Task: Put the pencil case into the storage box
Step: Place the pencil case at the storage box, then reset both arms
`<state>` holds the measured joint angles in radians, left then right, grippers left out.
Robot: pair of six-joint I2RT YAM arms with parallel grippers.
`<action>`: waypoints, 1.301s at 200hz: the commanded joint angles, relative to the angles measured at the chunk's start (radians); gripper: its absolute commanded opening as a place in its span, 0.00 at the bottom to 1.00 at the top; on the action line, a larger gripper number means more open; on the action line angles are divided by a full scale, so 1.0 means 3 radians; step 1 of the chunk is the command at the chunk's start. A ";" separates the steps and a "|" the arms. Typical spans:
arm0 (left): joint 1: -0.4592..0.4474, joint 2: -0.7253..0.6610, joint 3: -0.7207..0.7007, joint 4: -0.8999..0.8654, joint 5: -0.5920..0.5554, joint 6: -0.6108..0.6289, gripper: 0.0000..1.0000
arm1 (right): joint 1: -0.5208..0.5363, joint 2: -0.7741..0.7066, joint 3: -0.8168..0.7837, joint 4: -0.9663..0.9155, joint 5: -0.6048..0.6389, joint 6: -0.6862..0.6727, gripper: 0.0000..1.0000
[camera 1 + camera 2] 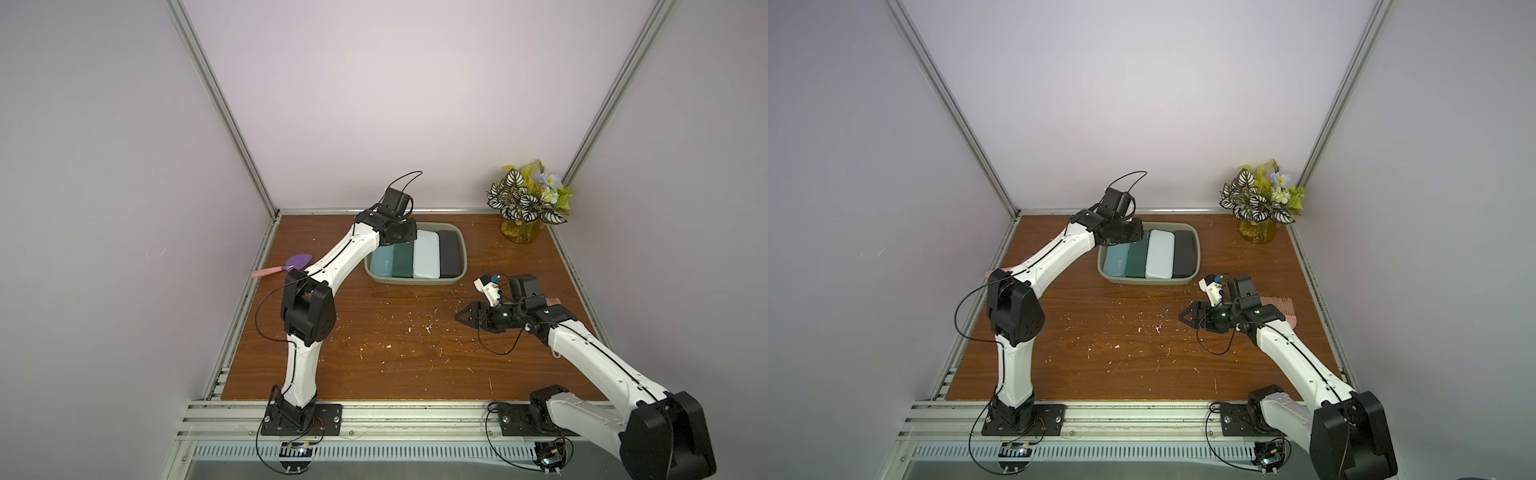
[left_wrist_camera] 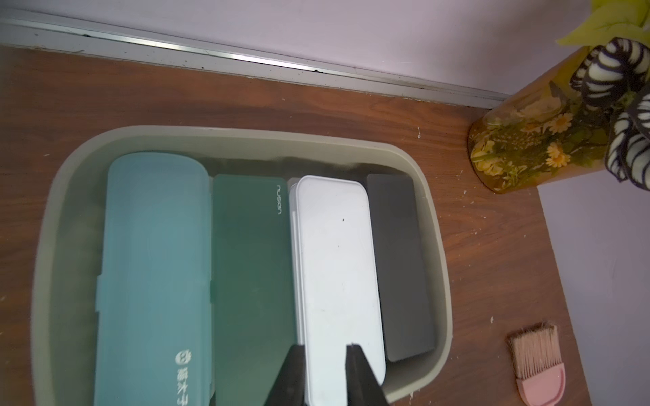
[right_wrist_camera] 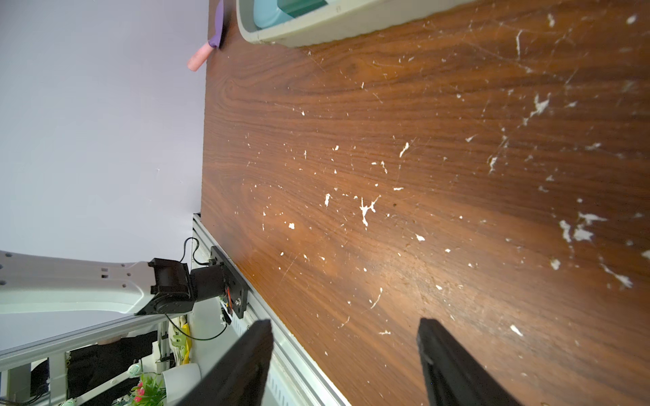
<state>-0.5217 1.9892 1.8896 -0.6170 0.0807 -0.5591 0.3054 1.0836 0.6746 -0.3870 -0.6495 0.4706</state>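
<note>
Brown wood-grain tabletop point(image 1: 395, 365), flecked with white scuffs, walled on three sides. The left arm reaches to the far centre, over the shallow grey-beige plastic storage box point(image 1: 415, 281). The right arm is moving at near right, well apart from the box. The box is full across, left to right: pale blue translucent pencil case point(image 2: 154, 263), dark green pencil case point(image 2: 251, 274), white hard-shell pencil case point(image 2: 334, 263), dark grey pencil case point(image 2: 401, 267), all lengthwise and side by side. The white one seems to ride higher than its neighbours, its left edge lapping the green; cannot tell if it sits on the box floor. Left gripper point(image 2: 324, 348) hangs above the box, jaws a narrow gap apart and clamped on nothing, with the white lid showing between them. Cannot tell whether the tips touch the lid. Right gripper point(image 3: 344, 327) has jaws wide apart, empty, over bare table. Judgement: placing looks done, only the retreat left. Risks: a fingertip catching the raised white lid on the way up could tilt it out of its row. A sideways pull could shove the light box. Off to the side: amber glass vase of flowers point(image 1: 521, 232) at far right, pink-handled bristle brush point(image 2: 538, 365) right of the box, purple spatula with pink handle point(image 1: 291, 264) at the left edge.
</note>
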 commanded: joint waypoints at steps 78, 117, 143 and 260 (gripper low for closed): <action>0.0545 -0.2282 -0.2457 0.0728 -0.2024 0.0260 0.89 | -0.0132 0.0217 0.0603 0.0475 0.2622 -0.0626 0.83; 0.0736 -0.3147 -0.3986 0.2243 -0.2034 0.0476 0.91 | -0.0205 -0.0091 -0.0353 0.2385 0.3501 -0.1355 0.95; 0.0737 -0.3438 -0.4702 0.3141 -0.2118 0.0600 0.91 | -0.0229 0.0101 -0.0927 0.3615 0.3830 -0.1559 0.97; 0.0853 -0.2396 -0.5397 0.5394 -0.2529 0.1564 0.99 | -0.0542 0.1340 -0.1530 0.5551 0.3545 -0.1576 0.99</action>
<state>-0.2958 1.2201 0.2516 0.8509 -0.6960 -0.1844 0.1677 1.4998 0.2047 1.1416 0.4942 -0.0002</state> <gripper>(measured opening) 0.995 0.990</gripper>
